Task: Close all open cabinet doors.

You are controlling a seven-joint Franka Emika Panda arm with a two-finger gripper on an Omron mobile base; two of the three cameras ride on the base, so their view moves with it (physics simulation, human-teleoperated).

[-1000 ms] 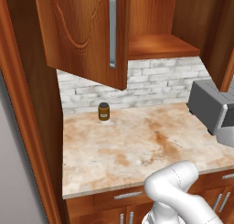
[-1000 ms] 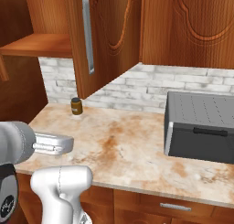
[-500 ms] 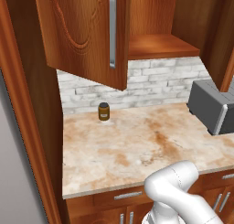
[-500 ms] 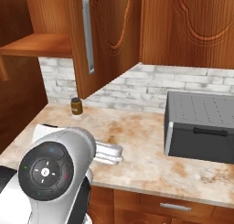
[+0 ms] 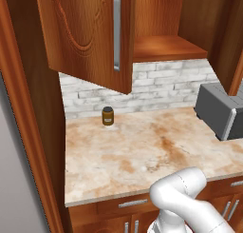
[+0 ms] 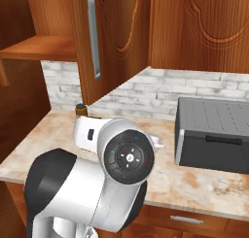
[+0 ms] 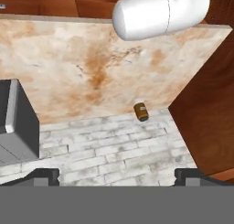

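The tall reddish-brown wooden cabinet door [image 5: 88, 34] with the long silver bar handle [image 5: 116, 30] hangs wide open above the marbled tan counter [image 5: 142, 151]. It has not moved at all. What has changed is the white robot arm [image 6: 97, 178]: a second ago it sat low in the right base view, and now it has lifted and turned toward the counter. The gripper [image 7: 117, 176] is spread wide with nothing in it (just two dark tips showing). It looks down at the small brown jar [image 7: 141, 111] and the grey toaster [image 5: 220, 111]. The arm seems only to be getting ready, so the door still needs pushing shut.
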